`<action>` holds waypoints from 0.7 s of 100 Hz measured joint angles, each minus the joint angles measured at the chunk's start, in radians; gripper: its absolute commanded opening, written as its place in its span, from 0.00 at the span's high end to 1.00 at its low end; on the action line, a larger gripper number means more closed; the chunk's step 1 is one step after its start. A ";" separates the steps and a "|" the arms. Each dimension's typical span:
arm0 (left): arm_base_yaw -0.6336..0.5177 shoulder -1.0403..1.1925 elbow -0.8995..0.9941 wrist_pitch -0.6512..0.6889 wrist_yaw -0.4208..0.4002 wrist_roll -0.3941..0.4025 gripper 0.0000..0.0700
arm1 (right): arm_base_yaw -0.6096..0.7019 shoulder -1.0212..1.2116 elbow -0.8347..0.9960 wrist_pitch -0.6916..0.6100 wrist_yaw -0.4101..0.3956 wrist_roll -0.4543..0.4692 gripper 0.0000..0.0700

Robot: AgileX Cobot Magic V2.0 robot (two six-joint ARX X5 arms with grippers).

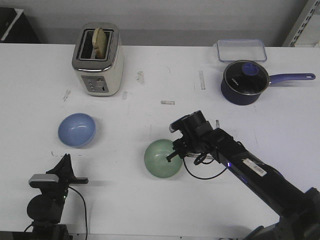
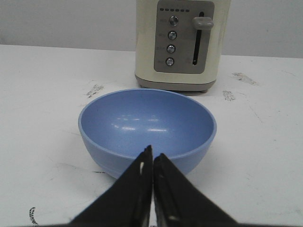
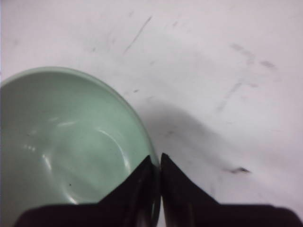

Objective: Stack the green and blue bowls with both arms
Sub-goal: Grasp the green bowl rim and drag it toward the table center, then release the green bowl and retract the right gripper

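The periwinkle blue bowl stands upright on the white table at the left, in front of the toaster. My left gripper is shut and empty, just short of the bowl's near side; in the left wrist view the tips point at the blue bowl. The mint green bowl is at the centre front. My right gripper is shut on its right rim; in the right wrist view one finger is inside the green bowl and one outside.
A cream toaster holding a bread slice stands at the back left, and shows in the left wrist view. A dark lidded saucepan with a purple handle and a clear container are at the back right.
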 measured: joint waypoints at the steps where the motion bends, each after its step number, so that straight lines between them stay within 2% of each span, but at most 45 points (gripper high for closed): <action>1: 0.000 0.000 0.000 0.000 0.000 0.000 1.00 | 0.003 0.005 0.000 0.000 0.000 0.000 1.00; 20: 0.000 0.000 0.000 0.000 0.000 0.000 1.00 | 0.032 0.045 0.000 0.017 0.004 0.002 1.00; 25: 0.000 0.000 0.000 0.000 0.000 0.000 1.00 | 0.034 0.045 0.000 0.018 0.004 0.002 0.97; 29: 0.000 0.000 0.000 0.000 0.000 0.000 1.00 | 0.039 0.045 0.000 0.018 0.004 0.002 0.88; 32: 0.000 0.000 0.000 0.000 0.000 0.000 1.00 | 0.039 0.045 0.000 0.019 0.004 0.002 0.77; 40: 0.000 0.000 0.000 0.000 0.000 0.000 1.00 | 0.041 0.045 0.000 0.019 0.003 0.002 0.38; 44: 0.000 0.000 0.000 0.000 0.000 0.000 1.00 | 0.043 0.045 0.000 0.011 0.003 0.003 0.30; 70: 0.000 0.000 0.000 0.000 0.000 0.000 1.00 | 0.032 0.036 0.044 -0.026 0.004 0.005 0.32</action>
